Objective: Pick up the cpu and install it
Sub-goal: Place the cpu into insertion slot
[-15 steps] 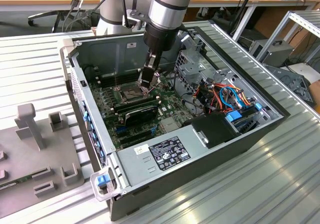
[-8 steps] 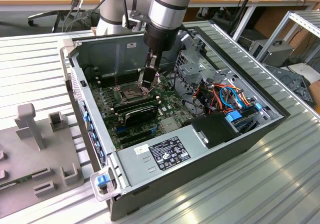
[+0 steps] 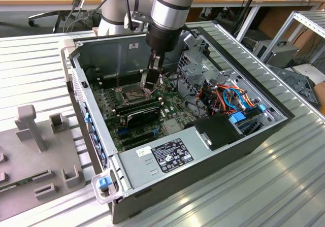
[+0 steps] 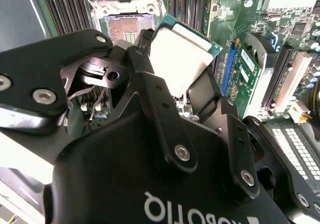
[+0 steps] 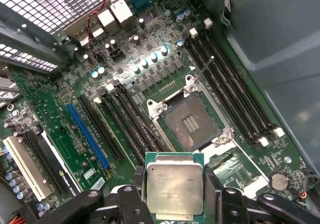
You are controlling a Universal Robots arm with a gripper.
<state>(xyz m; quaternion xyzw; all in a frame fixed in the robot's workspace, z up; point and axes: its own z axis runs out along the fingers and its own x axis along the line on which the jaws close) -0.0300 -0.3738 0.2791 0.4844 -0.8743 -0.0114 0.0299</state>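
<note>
While the gripper (image 3: pixel 151 82) is clamped on the cpu (image 5: pixel 174 186) by two opposite edges, the chip sits between the fingertips with its silver face turned back toward the wrist. Just ahead of the fingertips and below the chip lies the open socket (image 5: pixel 192 120) on the motherboard (image 5: pixel 75 129), contacts exposed and apart from the chip. By this evidence the step is the carry to the socket. Keep the chip level, square its edges to the socket frame, and avoid sideways drag across the contacts.
</note>
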